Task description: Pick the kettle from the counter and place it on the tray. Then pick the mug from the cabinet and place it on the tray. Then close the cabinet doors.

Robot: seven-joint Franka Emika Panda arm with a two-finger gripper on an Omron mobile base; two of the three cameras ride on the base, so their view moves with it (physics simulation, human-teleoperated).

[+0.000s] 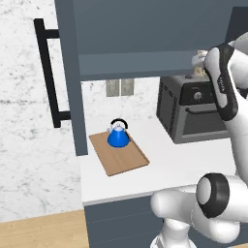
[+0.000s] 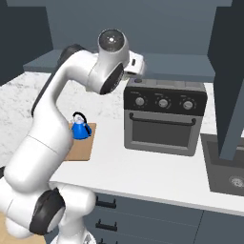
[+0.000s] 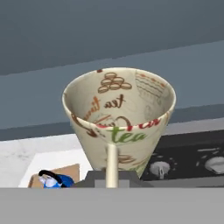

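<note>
Claw (image 3: 112, 181) clamped on mug (image 3: 119, 118), mouth facing camera, handle nearest.

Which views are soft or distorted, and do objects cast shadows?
Left base view: mildly soft; kettle on the tray casts almost no shadow. Right base view: even, flat light; oven readable. Hand view: mug looms large, flared by closeness, print legible, no glare.
</note>
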